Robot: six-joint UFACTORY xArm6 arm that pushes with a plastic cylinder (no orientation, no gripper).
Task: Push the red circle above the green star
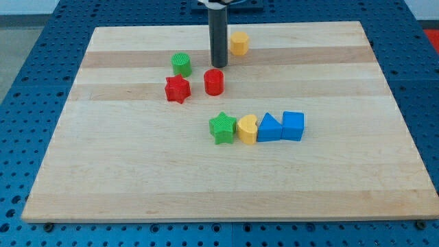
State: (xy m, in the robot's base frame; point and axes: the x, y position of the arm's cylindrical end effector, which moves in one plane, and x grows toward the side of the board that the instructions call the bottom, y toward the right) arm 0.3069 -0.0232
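Wooden board (226, 185) on a blue perforated table (27, 41). Dark rod comes straight down from the board's top edge, slightly left of centre; my tip (218, 66) sits just above the red circle (214, 81), touching or nearly touching its top side, cannot tell which. No fingers on this rig, only a bare rod, so nothing is clenched, released or grasped. Red circle lies in the upper half of the board, a bit left of centre, well clear of every edge. Red star (177, 89) just beside it toward the left edge, a small gap between them. Green circle (181, 64) is above the red star, closer to the top edge, near but apart from the rod on its left. Yellow block (239, 43), roughly hexagonal, sits near the top edge just right of the rod, a small gap between them. Green star (223, 127) is near the board centre, below and slightly right of the red circle, with a clear gap between them. It starts a row running toward the right edge: green star, yellow heart-like block (247, 129), blue triangle (269, 128), blue cube (293, 126), each touching or almost touching its neighbour. Row is about level, middle of the board.
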